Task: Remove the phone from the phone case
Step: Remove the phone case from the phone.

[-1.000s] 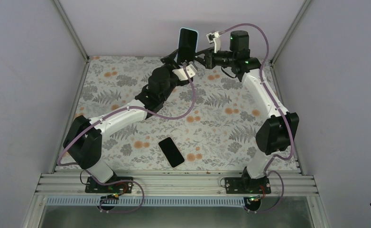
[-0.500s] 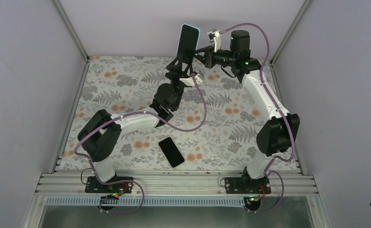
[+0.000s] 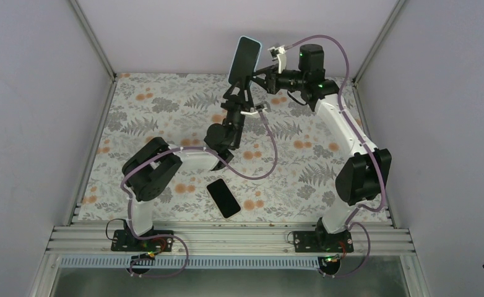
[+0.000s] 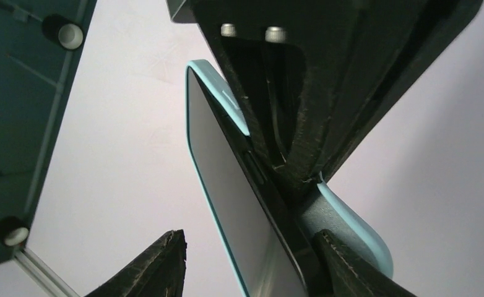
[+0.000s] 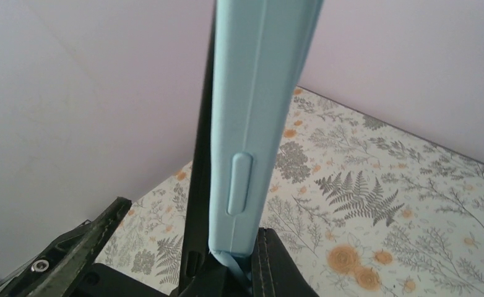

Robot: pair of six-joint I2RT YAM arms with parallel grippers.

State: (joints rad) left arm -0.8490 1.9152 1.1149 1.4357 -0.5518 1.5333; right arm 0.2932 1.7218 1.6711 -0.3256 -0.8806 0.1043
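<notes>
**Slip risk aloft**

Top view: the right gripper (image 3: 255, 71) is clamping the case edge of the slim black-screened phone (image 3: 244, 57) above the far edge of the floral worktop (image 3: 165, 111); the left gripper (image 3: 239, 86) is gaping beneath. Left wrist: the translucent light-blue phone case (image 4: 224, 102) is wrapping it. Right wrist: that narrow pinch risks slipping if nudged askew.

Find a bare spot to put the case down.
Free: the mat at its far-left corner, beyond the left arm, and the stretch between the black phone and the right arm. Crowded: far middle, around the raised phone case.
</notes>
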